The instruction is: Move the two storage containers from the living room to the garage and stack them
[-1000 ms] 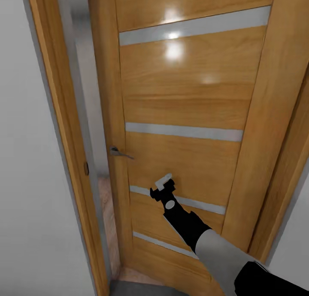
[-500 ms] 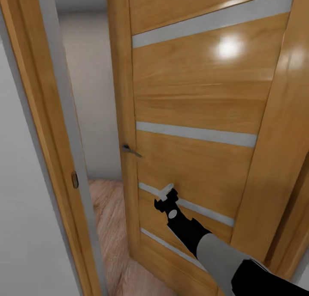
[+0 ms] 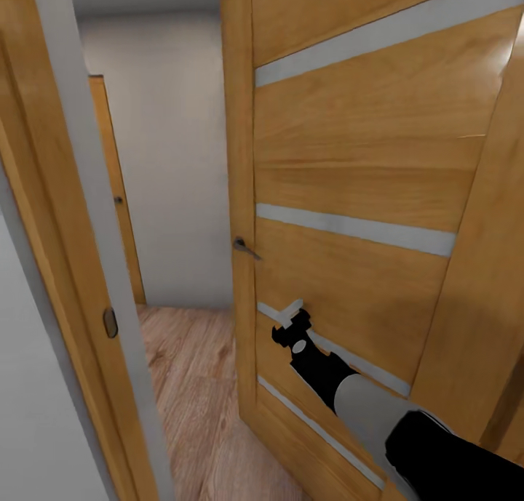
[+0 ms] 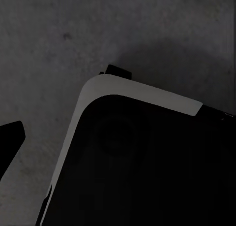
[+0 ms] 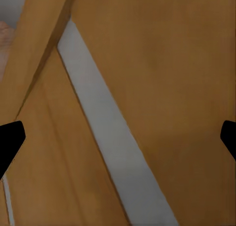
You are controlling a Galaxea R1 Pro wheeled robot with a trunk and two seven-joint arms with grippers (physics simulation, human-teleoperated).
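No storage container is in view. My right gripper [image 3: 291, 318] presses against the lower part of a wooden door [image 3: 349, 159] with pale grey stripes. In the right wrist view the right gripper [image 5: 118, 142] is open, its black fingertips [image 5: 10, 142] at the two edges of the picture, with the door's panel and a grey stripe [image 5: 108, 137] close in front. In the left wrist view one black fingertip [image 4: 10, 137] of my left gripper hangs over dark grey concrete floor [image 4: 59, 39], beside my own black, white-edged base [image 4: 147, 167].
The door stands ajar, with its metal handle [image 3: 246, 248] at the free edge. A wooden door frame [image 3: 73, 232] stands close on the left. Through the gap lie light wood plank flooring [image 3: 189, 385], a pale grey wall [image 3: 167, 159] and another wooden door [image 3: 116, 195].
The door has swung further open under my right gripper, and the gap at its left has widened to show the room beyond. The view has shifted as well.
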